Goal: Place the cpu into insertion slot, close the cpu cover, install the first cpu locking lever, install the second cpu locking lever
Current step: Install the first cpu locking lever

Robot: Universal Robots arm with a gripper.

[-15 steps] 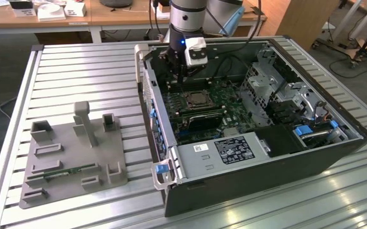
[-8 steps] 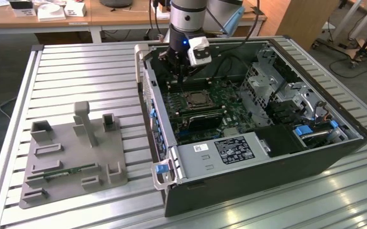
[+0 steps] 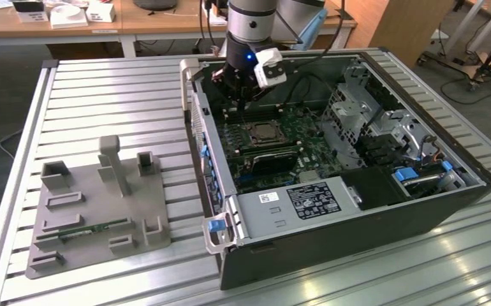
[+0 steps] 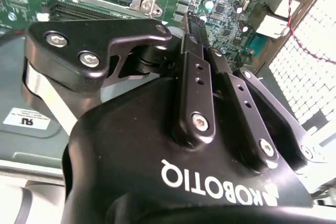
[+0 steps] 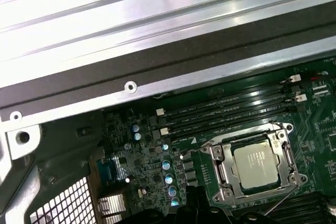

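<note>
The cpu (image 5: 255, 161) lies in the insertion slot (image 5: 210, 195) on the green motherboard, its silver top showing through the window of the cpu cover (image 5: 227, 170), which lies flat over it. A thin wire lever (image 5: 202, 144) runs along the socket side next to the memory slots. Another lever (image 5: 278, 203) slants away from the opposite side. My gripper (image 4: 187, 22) is shut and holds nothing, its black fingers (image 4: 192, 72) pressed together. In the exterior view my gripper (image 3: 243, 102) hangs inside the case, just behind the cpu (image 3: 267, 132) and above the board.
The open black computer case (image 3: 356, 217) lies on a slatted metal table (image 3: 101, 95). A grey fixture (image 3: 101, 210) with pockets stands at the exterior view's left. Long black memory slots (image 5: 236, 103), a drive cage (image 3: 356, 108) and the case wall (image 5: 157, 61) surround the socket.
</note>
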